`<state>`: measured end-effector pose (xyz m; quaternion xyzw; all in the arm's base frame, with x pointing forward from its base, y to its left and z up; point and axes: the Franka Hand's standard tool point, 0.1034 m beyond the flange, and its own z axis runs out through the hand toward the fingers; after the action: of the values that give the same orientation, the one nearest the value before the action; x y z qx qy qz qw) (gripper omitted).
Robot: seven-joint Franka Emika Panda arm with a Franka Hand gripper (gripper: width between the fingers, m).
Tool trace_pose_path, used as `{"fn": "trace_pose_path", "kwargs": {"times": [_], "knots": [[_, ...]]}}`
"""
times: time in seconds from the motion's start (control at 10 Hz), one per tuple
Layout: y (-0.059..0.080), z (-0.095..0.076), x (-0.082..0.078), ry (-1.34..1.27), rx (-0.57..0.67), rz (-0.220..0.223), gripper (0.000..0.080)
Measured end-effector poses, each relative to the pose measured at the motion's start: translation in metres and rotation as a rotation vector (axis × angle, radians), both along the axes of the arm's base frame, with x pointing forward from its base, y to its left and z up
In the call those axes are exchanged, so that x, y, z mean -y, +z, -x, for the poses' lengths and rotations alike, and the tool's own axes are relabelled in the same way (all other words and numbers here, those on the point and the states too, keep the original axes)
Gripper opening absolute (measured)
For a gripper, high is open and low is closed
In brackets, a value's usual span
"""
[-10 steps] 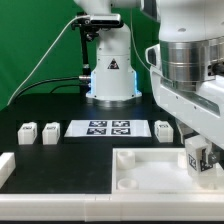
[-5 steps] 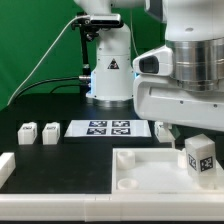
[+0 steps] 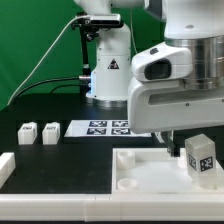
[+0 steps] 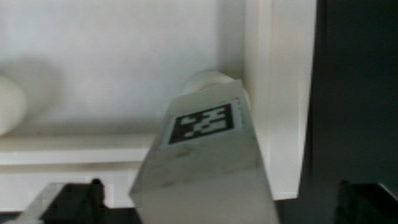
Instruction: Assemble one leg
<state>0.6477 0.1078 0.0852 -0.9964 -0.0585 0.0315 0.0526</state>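
A white leg (image 3: 201,158) with a black-and-white tag stands upright on the right end of the white tabletop (image 3: 150,175). My gripper (image 3: 192,142) hangs right over it, and the big white hand fills the exterior view's right. In the wrist view the leg (image 4: 210,150) rises tilted between my two dark fingertips (image 4: 71,203), with a gap on each side, so my gripper (image 4: 217,205) is open around it. Two more legs (image 3: 27,132) (image 3: 49,131) stand on the black table at the exterior view's left.
The marker board (image 3: 100,128) lies behind the tabletop, partly covered by my arm. The robot base (image 3: 110,78) stands at the back. A white block (image 3: 5,166) sits at the left edge. The tabletop has corner holes (image 3: 125,157).
My hand has turned and swung toward the exterior view's left, now covering the leg beside the marker board. The fingers that held the standing leg have come off it; the leg stays put.
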Motion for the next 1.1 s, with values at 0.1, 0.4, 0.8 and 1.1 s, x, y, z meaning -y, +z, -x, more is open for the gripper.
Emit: {"fn": "trace_pose_path", "kwargs": {"times": [0.1,0.4,0.8,1.1], "knots": [[0.0001,-0.0002,-0.0004,0.024,0.004,0.0,0.0649],[-0.0005,0.0,0.0002,0.019,0.002,0.001,0.0386],[-0.0008,0.0001,0.0004,-0.033,-0.003,0.004,0.029],[-0.0014,-0.0015,-0.0028,-0.392,-0.015,0.027,0.029]]}}
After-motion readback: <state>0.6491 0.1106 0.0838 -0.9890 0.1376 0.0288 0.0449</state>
